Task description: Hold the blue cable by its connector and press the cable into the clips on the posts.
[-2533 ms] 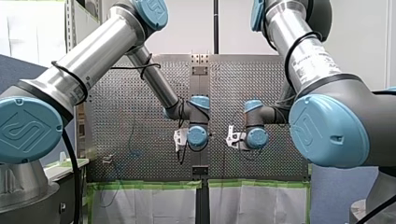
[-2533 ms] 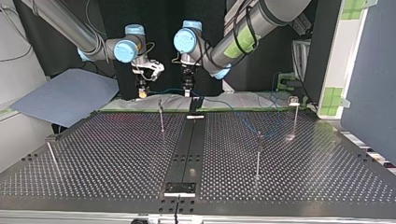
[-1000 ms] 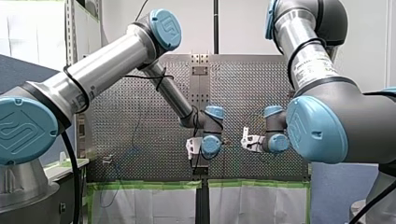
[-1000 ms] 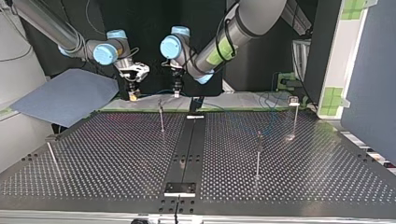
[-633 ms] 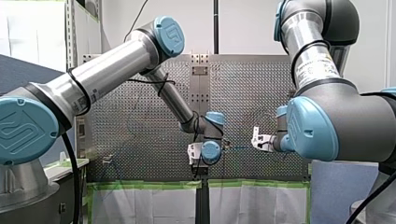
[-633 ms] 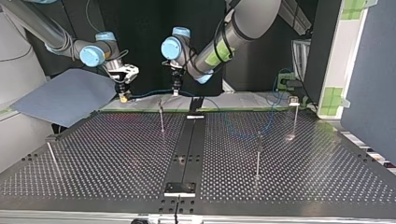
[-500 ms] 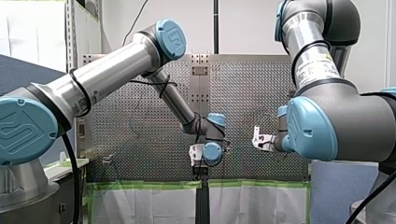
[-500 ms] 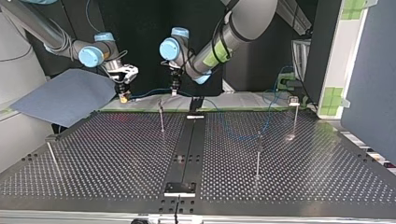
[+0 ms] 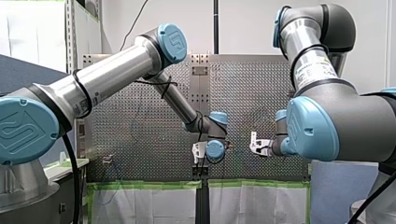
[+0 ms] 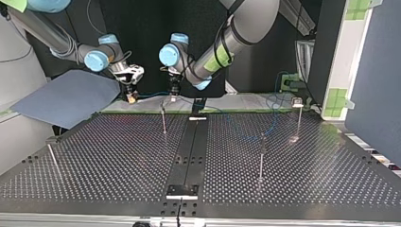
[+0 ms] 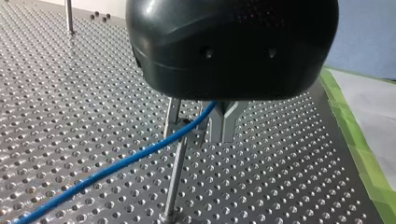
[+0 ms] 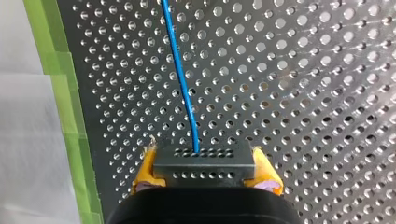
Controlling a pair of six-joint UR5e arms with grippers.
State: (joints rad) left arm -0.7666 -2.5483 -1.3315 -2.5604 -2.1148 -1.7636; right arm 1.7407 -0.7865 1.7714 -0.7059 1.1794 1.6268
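Note:
In the right wrist view my right gripper (image 12: 204, 173) has its yellow pads shut on the black connector (image 12: 204, 163). The blue cable (image 12: 180, 79) runs straight ahead from it over the perforated table. In the left wrist view my left gripper (image 11: 200, 122) has its metal fingers (image 11: 223, 125) shut on the blue cable (image 11: 116, 163), right above a thin post (image 11: 173, 177). The cable crosses that post's top at its clip. In the top view my right gripper (image 10: 131, 97) and my left gripper (image 10: 173, 94) hang side by side at the table's far edge, with the cable (image 10: 151, 95) taut between them above the post (image 10: 163, 118).
Other thin posts stand on the table: one (image 10: 261, 156) right of the centre rail, one (image 10: 298, 116) at the far right and one (image 10: 52, 158) near the left edge. Slack cable (image 10: 236, 128) trails across the right half. Green tape (image 12: 70, 116) lines the table's edge.
In the top view my left gripper has shifted slightly left and lower, onto the post. My right gripper swung left, then came back a little. The cable between them is tauter.

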